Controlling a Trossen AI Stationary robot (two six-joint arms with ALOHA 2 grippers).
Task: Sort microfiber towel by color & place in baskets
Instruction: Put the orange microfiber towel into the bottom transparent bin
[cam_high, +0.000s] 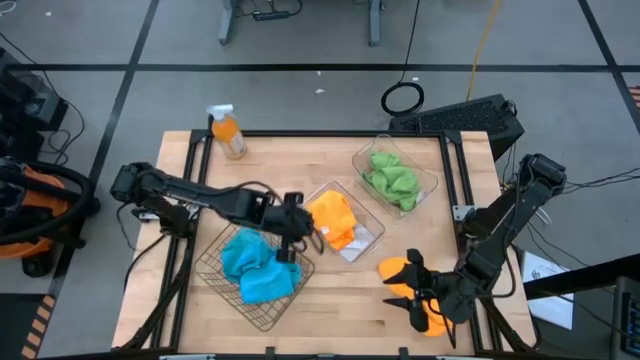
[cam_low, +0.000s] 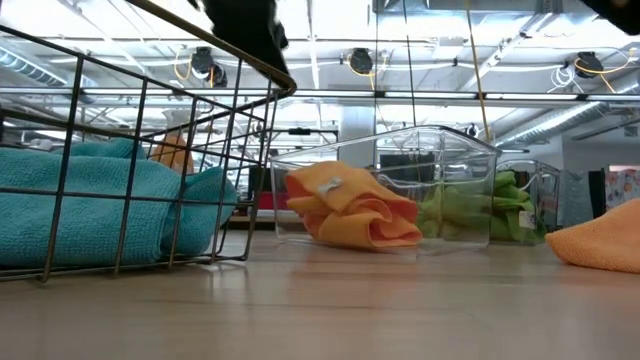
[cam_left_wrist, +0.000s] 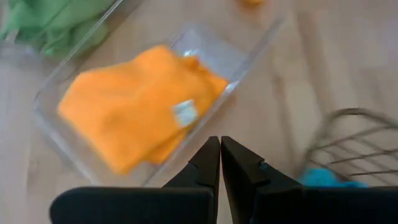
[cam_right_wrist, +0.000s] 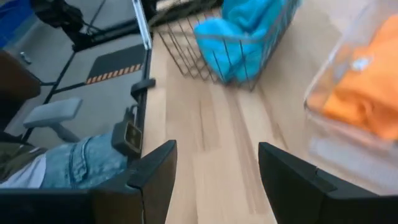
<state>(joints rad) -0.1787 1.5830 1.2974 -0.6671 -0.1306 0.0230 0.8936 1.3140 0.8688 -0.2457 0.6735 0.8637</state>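
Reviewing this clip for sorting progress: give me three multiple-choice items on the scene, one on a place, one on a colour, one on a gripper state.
1. Where does the loose orange towel lie?
A. in the wire basket
B. on the table by the right gripper
C. in the far tub

2. What colour are the towels in the wire basket?
A. blue
B. green
C. orange

3. How is the left gripper?
A. open
B. shut, empty
C. shut on a towel

Key: 1 B, it rests on bare wood beside the right gripper; 2 A, blue cloth fills it; 3 B, its fingers meet with nothing between.

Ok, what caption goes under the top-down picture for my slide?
Blue towels in the wire basket, one orange towel left by the open right gripper.
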